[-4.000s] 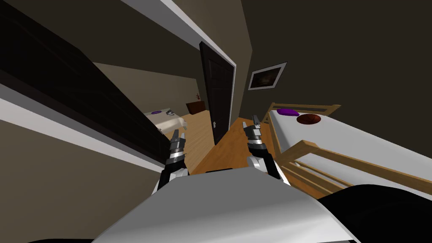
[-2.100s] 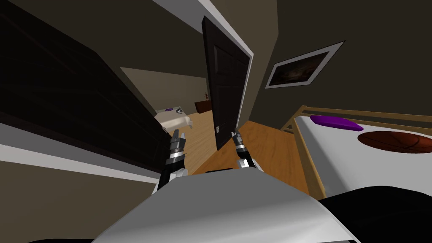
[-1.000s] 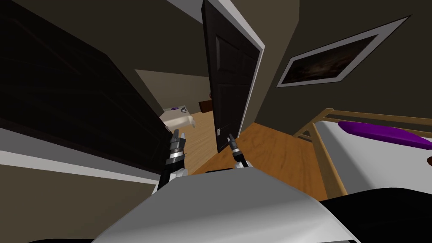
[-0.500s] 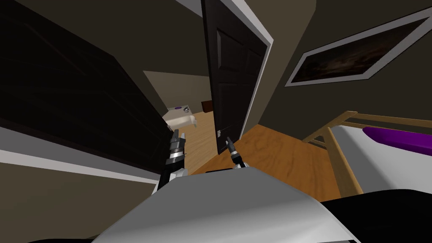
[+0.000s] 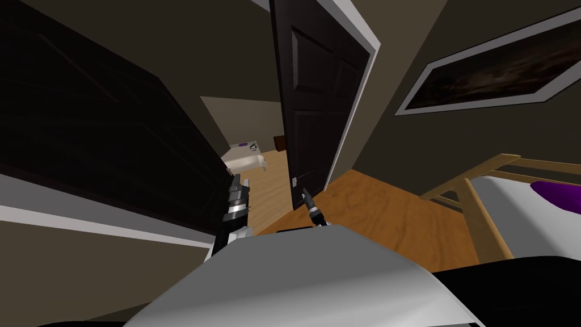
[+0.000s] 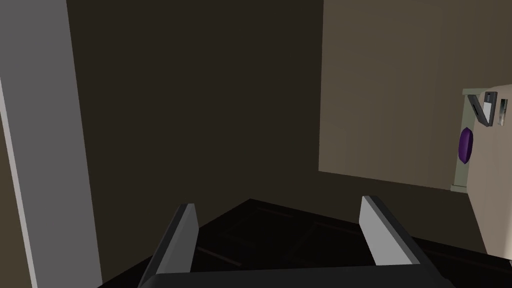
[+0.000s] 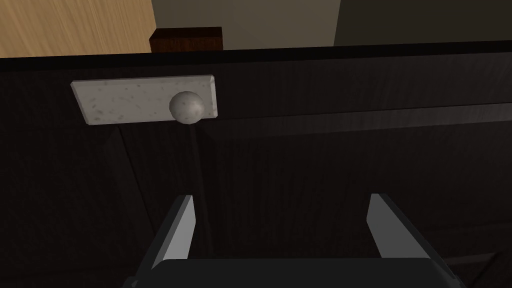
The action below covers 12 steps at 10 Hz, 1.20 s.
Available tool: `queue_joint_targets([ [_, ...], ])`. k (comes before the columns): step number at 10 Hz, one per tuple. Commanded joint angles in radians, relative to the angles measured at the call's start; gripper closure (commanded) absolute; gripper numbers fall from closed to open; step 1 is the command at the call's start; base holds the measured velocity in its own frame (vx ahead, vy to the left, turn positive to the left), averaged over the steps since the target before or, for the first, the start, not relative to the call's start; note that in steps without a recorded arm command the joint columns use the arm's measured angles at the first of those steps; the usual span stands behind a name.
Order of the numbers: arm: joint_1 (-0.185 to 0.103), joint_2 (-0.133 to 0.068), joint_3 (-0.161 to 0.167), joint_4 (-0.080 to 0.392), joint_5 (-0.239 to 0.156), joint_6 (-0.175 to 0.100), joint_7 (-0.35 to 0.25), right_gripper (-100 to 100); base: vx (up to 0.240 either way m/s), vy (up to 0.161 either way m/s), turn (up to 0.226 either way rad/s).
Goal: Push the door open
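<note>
Near the knob [image 7: 186, 106], the right gripper [image 7: 281, 197], wide and empty, faces the door [image 7: 325, 160]: stiff, probably swinging easily; push beside the knob. Left gripper [image 6: 277, 202] gapes too.

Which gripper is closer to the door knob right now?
Right. The right gripper faces the dark door just beside the knob; the left gripper hangs farther off, beside a dark panelled surface.

No legible text or labels anywhere

The orange-brown wooden floor [image 5: 374, 210] carries, at the right, a light wood-framed bed [image 5: 475, 211] whose white mattress [image 5: 527, 224] bears a purple cushion [image 5: 561, 196].
</note>
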Motion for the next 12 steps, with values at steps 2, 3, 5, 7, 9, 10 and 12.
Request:
queue_joint_targets([
  [2, -0.017, 0.004, 0.018, 0.069, 0.005, -0.019, 0.001, -100, 0.076, -0.074, 0.086],
  [3, -0.023, 0.004, 0.025, 0.093, 0.006, -0.026, 0.0, -100, 0.069, -0.076, 0.073],
  [5, -0.033, 0.004, 0.035, 0.135, 0.009, -0.038, -0.001, -100, 0.074, -0.07, 0.076],
  [7, -0.043, 0.005, 0.046, 0.174, 0.011, -0.049, -0.002, -100, 0.064, -0.055, 0.064],
  [9, -0.05, 0.005, 0.053, 0.201, 0.013, -0.056, -0.003, -100, 0.061, -0.065, 0.048],
  [10, -0.053, 0.006, 0.056, 0.215, 0.013, -0.06, -0.003, -100, 0.062, -0.055, 0.042],
  [12, -0.061, 0.007, 0.064, 0.245, 0.015, -0.069, -0.004, -100, 0.051, -0.046, 0.049],
])
